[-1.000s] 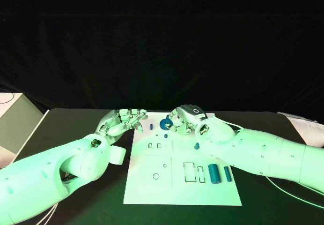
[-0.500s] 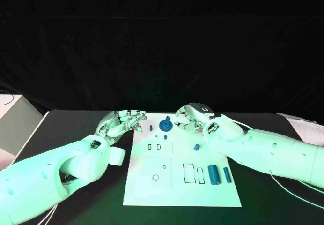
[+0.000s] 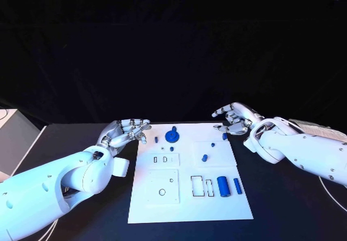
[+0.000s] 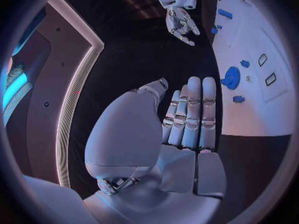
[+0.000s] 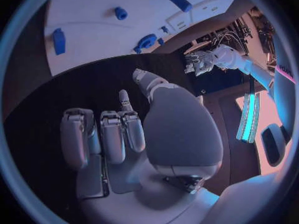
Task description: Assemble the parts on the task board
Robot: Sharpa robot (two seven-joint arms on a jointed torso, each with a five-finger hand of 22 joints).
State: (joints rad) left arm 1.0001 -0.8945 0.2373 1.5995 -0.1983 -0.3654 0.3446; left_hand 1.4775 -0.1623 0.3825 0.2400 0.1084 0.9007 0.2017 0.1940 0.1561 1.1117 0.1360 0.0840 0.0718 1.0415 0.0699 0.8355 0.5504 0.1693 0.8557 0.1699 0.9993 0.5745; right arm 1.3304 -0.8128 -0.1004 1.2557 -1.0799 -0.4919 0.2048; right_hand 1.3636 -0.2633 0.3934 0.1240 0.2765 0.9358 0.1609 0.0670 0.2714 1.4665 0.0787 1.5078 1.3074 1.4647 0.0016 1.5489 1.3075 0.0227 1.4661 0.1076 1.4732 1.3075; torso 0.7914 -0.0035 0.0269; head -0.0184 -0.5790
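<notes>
The white task board (image 3: 189,201) lies mid-table. A round blue part (image 3: 171,135) sits near its far edge, with small blue pieces (image 3: 204,157) scattered around it. Two blue cylinders (image 3: 223,186) lie side by side at the board's right. My left hand (image 3: 127,131) hovers at the far left corner with its fingers straight and nothing in them, as the left wrist view confirms for the hand (image 4: 187,119) and the round part (image 4: 231,77). My right hand (image 3: 235,118) is off the far right corner, fingers loosely bent and holding nothing. A small blue piece (image 3: 225,135) lies just below it.
A pale box (image 3: 9,135) stands at the table's left edge. Rectangular slots (image 3: 202,186) and a small oval hole (image 3: 162,192) mark the board's near half. Black table surrounds the board on both sides.
My right hand has let go of the round blue part and pulled back to the right, off the board. The part now rests on the board. The left hand has hardly moved.
</notes>
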